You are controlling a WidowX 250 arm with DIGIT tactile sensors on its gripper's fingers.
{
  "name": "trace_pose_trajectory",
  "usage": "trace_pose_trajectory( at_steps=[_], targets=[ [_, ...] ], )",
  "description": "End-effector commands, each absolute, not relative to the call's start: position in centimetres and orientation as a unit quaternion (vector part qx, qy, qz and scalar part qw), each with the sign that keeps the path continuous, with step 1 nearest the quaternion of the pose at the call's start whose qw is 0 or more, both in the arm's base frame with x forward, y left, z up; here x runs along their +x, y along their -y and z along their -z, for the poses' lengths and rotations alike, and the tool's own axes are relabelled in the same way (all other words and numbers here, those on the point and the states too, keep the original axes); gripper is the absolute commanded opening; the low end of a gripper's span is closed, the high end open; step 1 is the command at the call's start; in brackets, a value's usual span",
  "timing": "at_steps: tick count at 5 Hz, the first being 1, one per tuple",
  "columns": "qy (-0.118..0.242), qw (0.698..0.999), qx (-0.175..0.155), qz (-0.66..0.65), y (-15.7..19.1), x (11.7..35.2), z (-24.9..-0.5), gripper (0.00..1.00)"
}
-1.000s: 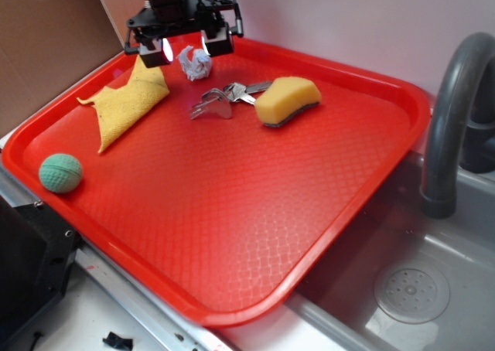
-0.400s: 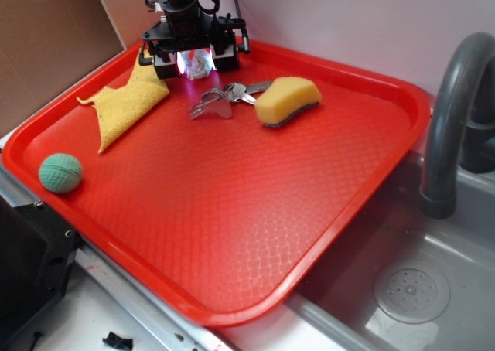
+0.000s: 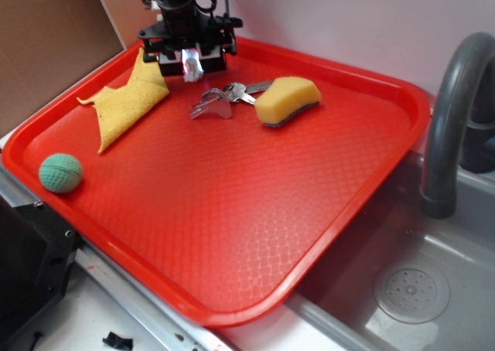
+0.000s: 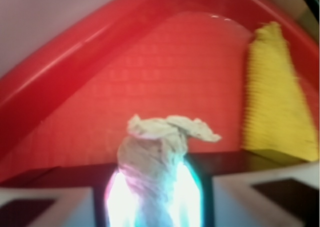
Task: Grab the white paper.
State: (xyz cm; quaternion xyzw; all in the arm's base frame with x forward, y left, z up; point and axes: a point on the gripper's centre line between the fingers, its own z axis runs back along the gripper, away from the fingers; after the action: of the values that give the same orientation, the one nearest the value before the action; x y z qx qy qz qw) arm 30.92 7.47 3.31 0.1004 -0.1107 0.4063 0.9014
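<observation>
Pinching the white paper [image 4: 155, 162] at the red tray's [image 3: 371, 80] far corner beside the yellow cloth [image 3: 128, 103], our end effector [image 3: 191, 63] has narrowed around this light, soft, crushable wad, best held across its middle.

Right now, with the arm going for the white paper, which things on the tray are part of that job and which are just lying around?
Part of the job:
- white paper, squeezed between the fingers
- gripper, shut on it

Just lying about:
- yellow cloth
- silver keys
- yellow sponge
- green ball
- red tray under it all
</observation>
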Motion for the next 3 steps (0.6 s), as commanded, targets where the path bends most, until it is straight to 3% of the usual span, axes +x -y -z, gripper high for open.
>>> trace_pose_trajectory(
  at_steps=[1,2,3],
  targets=[
    [0.053,0.969,0.063,-0.235,-3.8,30.3,-12.4,0.00],
    [0.038,0.987,0.004,-0.157,0.3,26.7,-15.4,0.00],
    [0.041,0.992,-0.020,-0.117,3.0,23.4,-18.0,0.00]
  ],
)
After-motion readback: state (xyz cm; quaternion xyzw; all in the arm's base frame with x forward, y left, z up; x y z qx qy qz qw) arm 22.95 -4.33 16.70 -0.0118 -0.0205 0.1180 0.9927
